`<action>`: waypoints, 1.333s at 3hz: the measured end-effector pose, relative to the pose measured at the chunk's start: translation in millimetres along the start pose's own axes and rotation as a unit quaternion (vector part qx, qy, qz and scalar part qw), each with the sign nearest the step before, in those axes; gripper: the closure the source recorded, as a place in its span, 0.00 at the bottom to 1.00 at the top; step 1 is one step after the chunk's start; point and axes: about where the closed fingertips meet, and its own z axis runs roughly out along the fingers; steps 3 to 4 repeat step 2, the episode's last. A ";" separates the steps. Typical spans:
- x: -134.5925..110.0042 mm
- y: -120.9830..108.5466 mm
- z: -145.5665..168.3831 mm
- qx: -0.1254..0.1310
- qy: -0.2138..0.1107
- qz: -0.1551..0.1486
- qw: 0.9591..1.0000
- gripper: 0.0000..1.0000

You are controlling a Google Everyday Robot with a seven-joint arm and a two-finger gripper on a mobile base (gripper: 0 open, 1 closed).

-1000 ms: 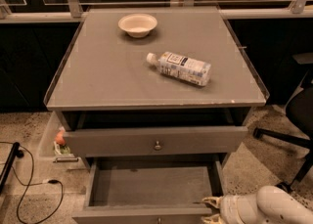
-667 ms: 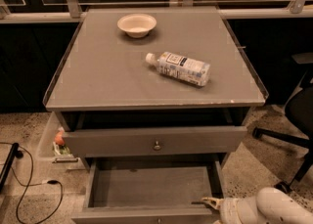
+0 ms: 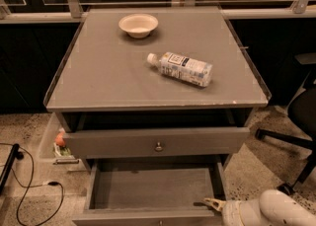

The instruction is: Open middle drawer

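Note:
The middle drawer (image 3: 153,189) stands pulled out below the top drawer, showing its plain grey floor. Its front runs along the bottom edge of the view, with the small knob (image 3: 160,222) just showing. My gripper (image 3: 213,204) is at the drawer's front right corner, right at the inner side of the front edge. The white arm (image 3: 269,212) comes in from the lower right corner.
The top drawer (image 3: 158,142) with its round knob is slightly out. On the cabinet top (image 3: 98,82) stand a white bowl (image 3: 138,24) and a lying plastic bottle (image 3: 181,68). A black office chair (image 3: 301,121) is at the right. Cables (image 3: 29,190) and a bin (image 3: 58,143) are at the left.
My gripper has opened wider. The drawer front sits in the same place in the view. Nothing else moved.

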 end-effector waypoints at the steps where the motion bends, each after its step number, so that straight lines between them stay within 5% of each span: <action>1: 0.0 0.0 0.1 0.000 0.000 0.000 1.000 0.00; 4: 0.0 0.0 0.1 0.000 0.000 0.000 1.000 0.00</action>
